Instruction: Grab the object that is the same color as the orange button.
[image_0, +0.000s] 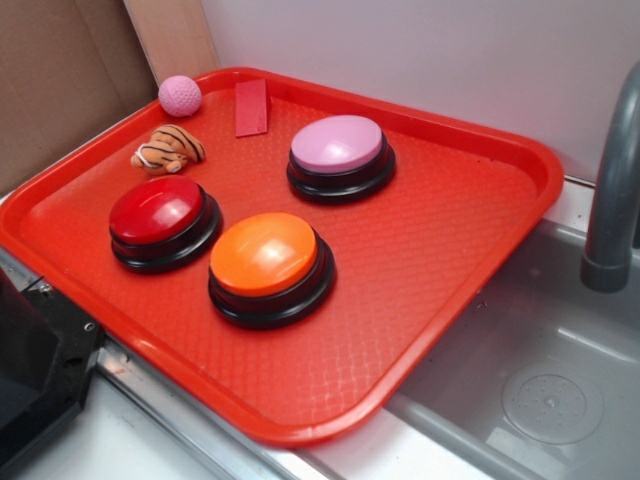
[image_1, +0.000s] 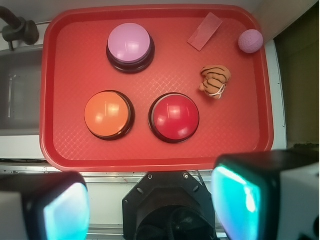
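While the arm hangs high over the near edge of the tray, nothing is held yet — the scene reads, near to far in the wrist view:

Fingers (image_1: 150, 202): apart, wide, both blurred pads at the bottom of the wrist view, empty, well clear of everything.

Worktop (image_1: 115, 172): pale strip just below the tray's near rim.

Tray (image_1: 150, 161): red, textured, carries all the pieces.

Orange button (image_1: 108, 114): glossy dome on a black base, near row, left of the red button (image_1: 174, 117) — the colour reference only, not to be touched.

Tiger toy (image_1: 215, 81): the thing to grab; small orange moulded figure, black stripes, white patches, lying on its side beyond and right of the red button, apart from it.

Pink button (image_1: 130, 45): far row, left.

Red flat piece (image_1: 204, 31): far edge, near the toy but not touching.

Pink ball (image_1: 250, 40): far right corner.

Step in hand: the approach, judged barely begun.

Doing it well: carry the fingers right and forward until the toy sits between them, descend straight, keep clear of the red button's dome, close across the toy's narrow width; being a smooth moulded figure, it should not be counted on to squash.
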